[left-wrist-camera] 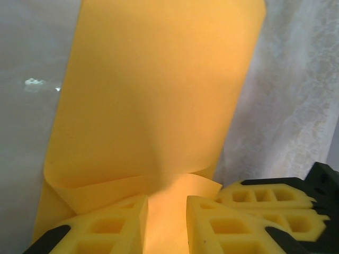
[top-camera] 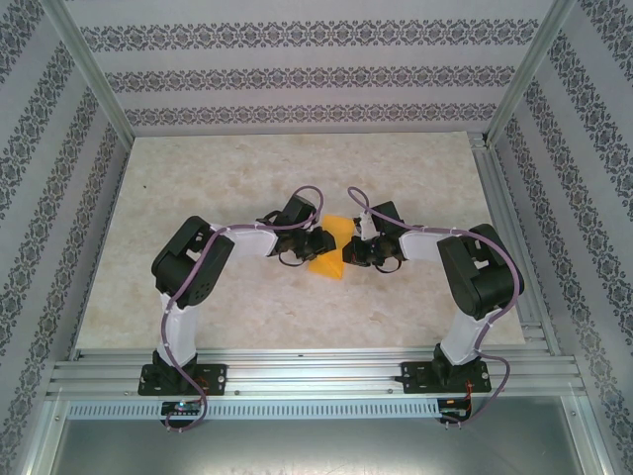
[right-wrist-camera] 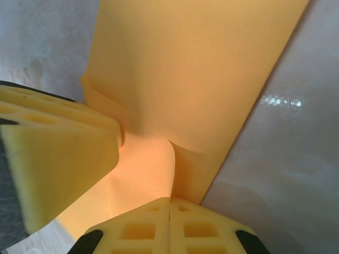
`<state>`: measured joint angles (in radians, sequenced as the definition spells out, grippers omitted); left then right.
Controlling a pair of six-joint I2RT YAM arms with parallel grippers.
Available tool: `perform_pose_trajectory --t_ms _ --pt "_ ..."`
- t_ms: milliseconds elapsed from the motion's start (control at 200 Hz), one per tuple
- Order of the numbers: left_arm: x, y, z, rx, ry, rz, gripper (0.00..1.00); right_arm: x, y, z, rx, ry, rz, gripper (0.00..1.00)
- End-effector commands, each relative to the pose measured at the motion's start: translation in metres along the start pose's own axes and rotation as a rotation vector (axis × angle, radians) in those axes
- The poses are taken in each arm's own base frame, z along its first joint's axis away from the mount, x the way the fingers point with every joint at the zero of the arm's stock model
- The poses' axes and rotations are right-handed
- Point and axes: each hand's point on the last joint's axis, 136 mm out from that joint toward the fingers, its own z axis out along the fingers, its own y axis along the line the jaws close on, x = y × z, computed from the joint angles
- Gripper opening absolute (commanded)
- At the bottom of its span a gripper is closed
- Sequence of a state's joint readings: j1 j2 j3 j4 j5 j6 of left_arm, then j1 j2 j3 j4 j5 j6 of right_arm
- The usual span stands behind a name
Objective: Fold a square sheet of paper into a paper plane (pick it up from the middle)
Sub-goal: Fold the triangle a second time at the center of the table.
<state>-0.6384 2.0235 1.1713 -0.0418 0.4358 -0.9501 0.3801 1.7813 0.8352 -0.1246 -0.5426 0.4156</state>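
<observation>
square sheet of paper (top-camera: 328, 261), curled: right end effector (right-wrist-camera: 169, 205) clamped on its edge, left end effector (left-wrist-camera: 167, 206) narrowly parted astride it.

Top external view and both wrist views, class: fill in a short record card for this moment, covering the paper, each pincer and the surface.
item: sheet of paper, orange-yellow, plain, with a flap curled over near the fingers
place: about mid-table, between the two arms
left pincer: jaws a little apart, a fold of the sheet in the gap
right pincer: jaws shut on the sheet
pincers to each other: close together, facing across the sheet
surface: table, pale and marbled
</observation>
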Motion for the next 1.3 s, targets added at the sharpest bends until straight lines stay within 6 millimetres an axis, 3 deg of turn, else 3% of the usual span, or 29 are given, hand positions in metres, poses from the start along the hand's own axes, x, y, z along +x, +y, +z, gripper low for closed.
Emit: perform_pose_trajectory --t_ms 0,190,430,634,774,994,1194,1294 --pt "0.009 0.018 0.012 -0.042 0.005 0.01 0.27 0.007 -0.013 0.008 0.064 0.028 -0.008 0.06" --pt "0.01 0.016 0.01 -0.034 0.008 0.012 0.28 0.008 -0.015 0.007 0.074 0.031 -0.004 0.06" --pt "0.0 -0.026 -0.015 0.063 -0.031 0.066 0.32 0.006 -0.012 0.006 0.07 0.025 -0.009 0.06" --pt "0.004 -0.04 -0.02 0.146 -0.022 0.036 0.29 0.007 -0.013 0.006 0.07 0.027 -0.008 0.06" --pt "0.011 -0.034 -0.012 0.147 0.003 0.008 0.22 0.006 -0.014 0.007 0.071 0.026 -0.004 0.06" --pt "0.024 0.0 0.008 0.052 0.041 -0.055 0.11 0.008 -0.013 0.007 0.069 0.028 -0.005 0.06" --pt "0.032 0.026 0.018 -0.038 0.056 -0.076 0.08 0.005 -0.011 0.006 0.063 0.022 -0.007 0.06" --pt "0.033 0.029 0.019 -0.045 0.058 -0.076 0.08 0.001 -0.006 0.003 0.049 0.009 -0.006 0.09"
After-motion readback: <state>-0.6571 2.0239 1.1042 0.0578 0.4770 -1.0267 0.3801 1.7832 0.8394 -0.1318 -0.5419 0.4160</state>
